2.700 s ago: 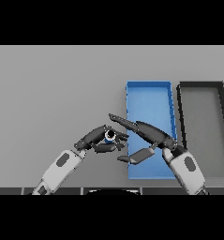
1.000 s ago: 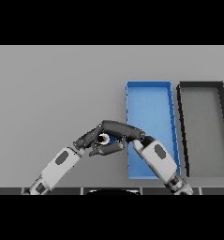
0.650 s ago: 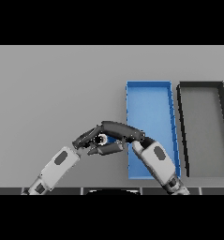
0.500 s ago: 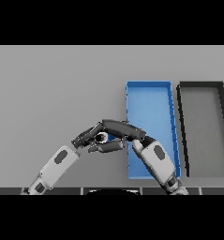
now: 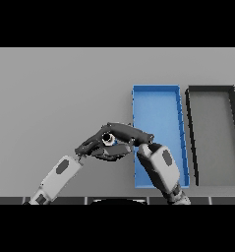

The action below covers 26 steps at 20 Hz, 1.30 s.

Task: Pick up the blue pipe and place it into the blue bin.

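Blue pipe point(image 5: 109, 139), round-ended, sits between both dark hands' fingers point(image 5: 126, 130).

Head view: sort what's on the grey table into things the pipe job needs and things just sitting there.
Needed for the job:
- small blue pipe, between the two hands
- blue rectangular bin
- left robot hand
- right robot hand

Just sitting there:
- dark grey rectangular bin, right of the blue one
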{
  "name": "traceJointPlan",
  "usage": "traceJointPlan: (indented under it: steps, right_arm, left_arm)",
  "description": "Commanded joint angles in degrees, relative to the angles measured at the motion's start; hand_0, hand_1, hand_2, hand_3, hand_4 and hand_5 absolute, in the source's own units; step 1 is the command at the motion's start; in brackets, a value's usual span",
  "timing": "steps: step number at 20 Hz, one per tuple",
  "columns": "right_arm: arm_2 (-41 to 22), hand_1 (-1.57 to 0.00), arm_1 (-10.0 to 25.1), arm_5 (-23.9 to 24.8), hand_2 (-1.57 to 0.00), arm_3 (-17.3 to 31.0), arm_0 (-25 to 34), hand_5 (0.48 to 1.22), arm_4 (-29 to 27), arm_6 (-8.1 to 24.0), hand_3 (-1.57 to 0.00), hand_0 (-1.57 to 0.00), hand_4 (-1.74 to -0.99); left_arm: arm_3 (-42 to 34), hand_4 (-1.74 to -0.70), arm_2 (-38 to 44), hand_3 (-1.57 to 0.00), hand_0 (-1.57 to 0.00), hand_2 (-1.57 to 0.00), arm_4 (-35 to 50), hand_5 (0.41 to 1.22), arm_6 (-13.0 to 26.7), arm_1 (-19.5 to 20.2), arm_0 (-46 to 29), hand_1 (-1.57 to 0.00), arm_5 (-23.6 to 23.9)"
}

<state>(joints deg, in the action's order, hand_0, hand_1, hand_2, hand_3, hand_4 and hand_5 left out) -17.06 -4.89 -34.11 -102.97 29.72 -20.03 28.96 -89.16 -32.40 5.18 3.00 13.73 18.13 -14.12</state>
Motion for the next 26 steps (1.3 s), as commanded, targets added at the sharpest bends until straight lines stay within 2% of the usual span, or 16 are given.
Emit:
traceJointPlan:
  steps: [1,2,3,5,8,10,11,13,15,16,19,22,26]
  right_arm:
    - [1.02,-1.57,-0.35,1.09,-1.57,-0.2,1.07,1.221,-3.49,2.07,-1.57,-1.57,-1.492]
    - [1.86,-1.57,-0.81,2.83,-1.57,-0.49,2.25,1.221,-6.79,4.59,-1.57,-1.57,-1.493]
    - [2.27,-1.57,-0.05,5.34,-1.57,-0.04,4.33,1.221,-9.61,5.76,-1.57,-1.57,-1.494]
    - [1.98,-1.57,3.4,9.23,-1.57,-0.7,7.45,1.221,-14.46,5.73,-1.57,-1.57,-1.493]
    - [2.78,-1.57,8.23,15.69,-1.57,-0.59,14.63,1.221,-18.65,5.72,-1.57,-1.57,-1.493]
    - [5.43,-1.57,9.99,15.32,-1.57,0.36,20.52,1.221,-19.13,4.02,-1.57,-1.57,-1.494]
    - [7.07,-1.57,11.17,14.71,-1.57,1.44,22.9,1.221,-19.77,2.97,-1.57,-1.57,-1.495]
    - [10.43,-1.57,12.63,16.79,-1.57,4.85,26.76,1.221,-19.13,2.2,-1.57,-1.57,-1.496]
    - [13.36,-1.57,13.95,18.91,-1.57,8.2,29.68,1.221,-16.82,0.71,-1.57,-1.57,-1.497]
    - [14.88,-1.57,15.16,19.23,-1.57,10.54,30.64,1.221,-14.9,-0.16,-1.57,-1.57,-1.498]
    - [18.27,-1.57,18.4,19.38,-1.57,16.67,30.71,1.221,-10.11,-0.59,-1.57,-1.57,-1.498]
    - [22.13,-1.57,20.64,19.05,-1.57,22.99,28.22,1.221,-7.98,0.72,-1.57,-1.57,-1.499]
    - [25.07,-1.57,21.22,19.77,-1.57,25.72,21.5,1.221,-4.98,1.31,-1.57,-1.57,-1.499]
  left_arm:
    - [0.05,-0.88,0.05,0.0,-0.01,-0.01,0.12,0.555,0.3,0.31,-0.32,-0.01,-0.17]
    - [0.2,-0.87,-0.11,0.0,-0.01,-0.01,-0.04,0.543,0.26,0.13,-0.26,0.0,-0.19]
    - [0.32,-0.87,-0.34,0.0,0.0,0.0,-0.28,0.535,-0.38,0.19,-0.61,0.0,-0.33]
    - [-0.09,-0.87,-0.6,0.0,0.0,0.0,-0.2,0.523,-0.34,0.28,-1.18,0.0,-0.5]
    - [0.26,-0.86,-0.74,0.0,0.0,0.0,-0.59,0.503,0.48,0.1,-1.0,0.0,-0.32]
    - [-0.46,-0.86,-0.64,0.0,0.0,0.0,-0.4,0.493,-0.58,0.59,-0.99,0.0,-0.68]
    - [-0.13,-0.87,-0.73,0.0,0.0,0.0,-0.28,0.486,0.16,0.22,-0.73,0.0,-0.71]
    - [-0.6,-0.87,-0.69,0.0,0.0,0.0,-0.41,0.484,-0.58,0.86,-1.31,0.0,-0.8]
    - [-0.57,-0.86,-0.59,0.0,0.0,0.0,-0.32,0.484,-0.52,1.03,-1.54,0.0,-0.82]
    - [-0.72,-0.86,-0.57,0.0,0.0,0.0,-0.23,0.484,0.71,0.77,-1.31,0.0,-0.56]
    - [-1.5,-0.84,-0.6,0.0,0.0,0.0,-0.68,0.477,0.95,1.34,-1.94,0.0,-0.1]
    - [-1.79,-0.83,-0.31,0.0,0.0,0.0,-1.27,0.467,1.21,1.97,-1.59,0.0,0.28]
    - [-2.11,-0.82,-0.51,0.0,0.0,0.0,-1.82,0.462,1.81,1.87,-1.69,0.0,0.77]
